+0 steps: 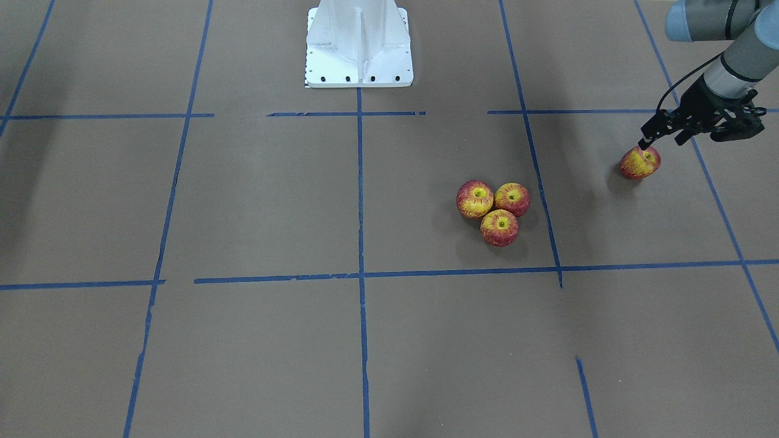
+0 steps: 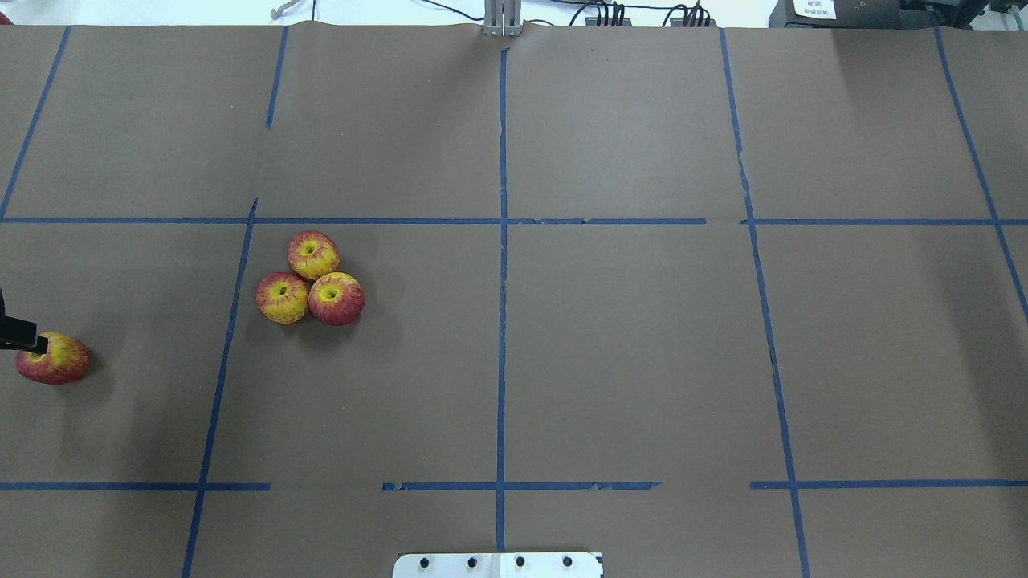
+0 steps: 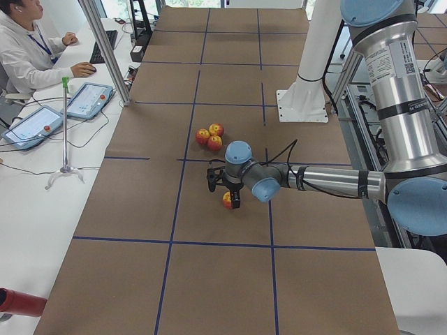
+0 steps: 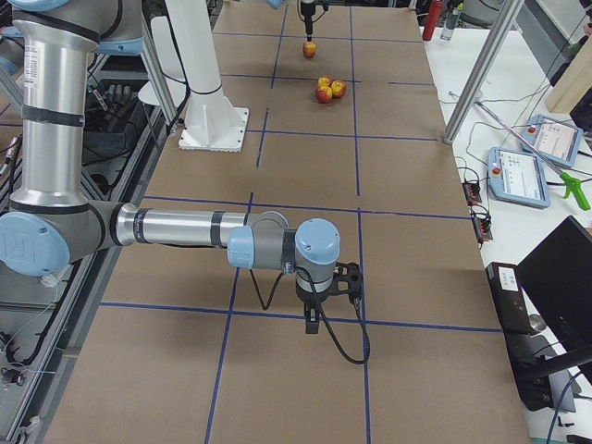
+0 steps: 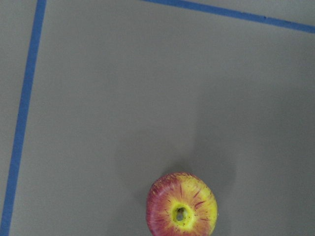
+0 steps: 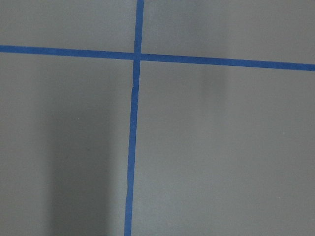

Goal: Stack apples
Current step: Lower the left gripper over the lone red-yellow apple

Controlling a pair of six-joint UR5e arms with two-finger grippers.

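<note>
Three apples (image 1: 475, 199) (image 1: 512, 199) (image 1: 499, 227), red streaked with yellow, sit touching in a cluster on the brown table; they also show in the overhead view (image 2: 313, 254). A fourth apple (image 1: 640, 162) rests alone on the table near the robot's left end and also shows in the overhead view (image 2: 53, 359) and the left wrist view (image 5: 181, 209). My left gripper (image 1: 662, 142) is open just above this apple, with one fingertip (image 2: 22, 335) at its top. My right gripper (image 4: 314, 319) shows only in the exterior right view, low over bare table; it is open.
The white robot base (image 1: 359, 45) stands at the table's robot-side edge. Blue tape lines (image 1: 360, 182) grid the brown surface. An operator (image 3: 21, 49) sits at a white side table with tablets (image 3: 87, 100) beyond the far edge.
</note>
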